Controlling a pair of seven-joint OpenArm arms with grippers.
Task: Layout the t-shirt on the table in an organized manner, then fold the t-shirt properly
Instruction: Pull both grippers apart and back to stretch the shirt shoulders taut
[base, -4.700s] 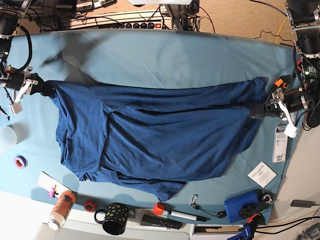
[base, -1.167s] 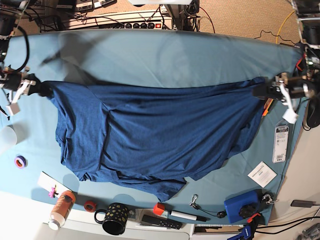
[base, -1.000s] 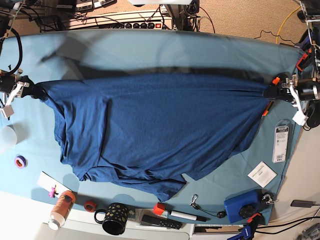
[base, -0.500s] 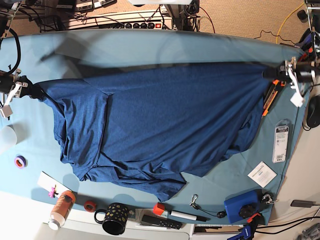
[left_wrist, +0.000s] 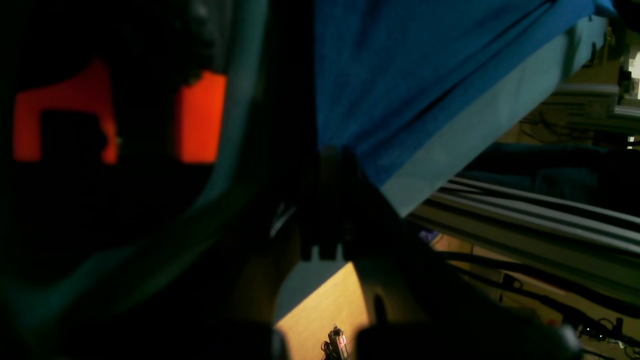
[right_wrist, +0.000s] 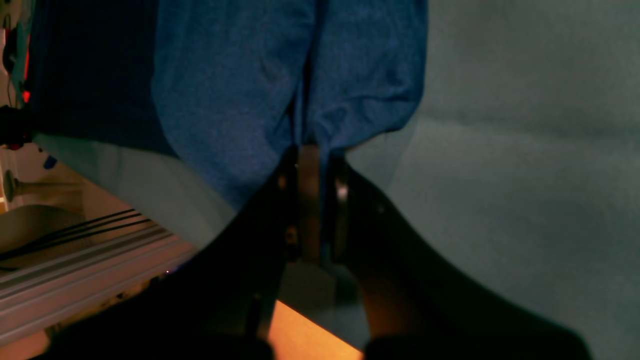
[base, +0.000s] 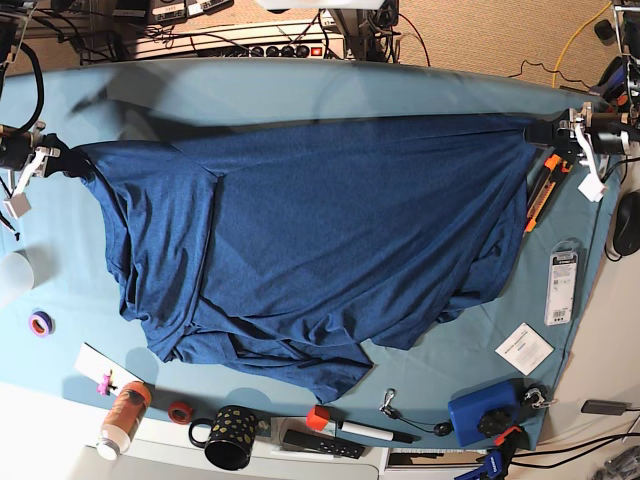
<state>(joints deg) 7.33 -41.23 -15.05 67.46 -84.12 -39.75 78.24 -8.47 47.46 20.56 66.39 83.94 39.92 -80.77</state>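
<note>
We are pinching one edge of the t-shirt in the closed jaws of the left gripper and the opposite edge in the right gripper, also clamped shut, the cloth spreading across the middle of the worktop. An orange-handled tool is lying just beside the shirt's edge below the left gripper. A black mug, a marker, a blue box and a bottle are lining the near edge, cables running behind.
</note>
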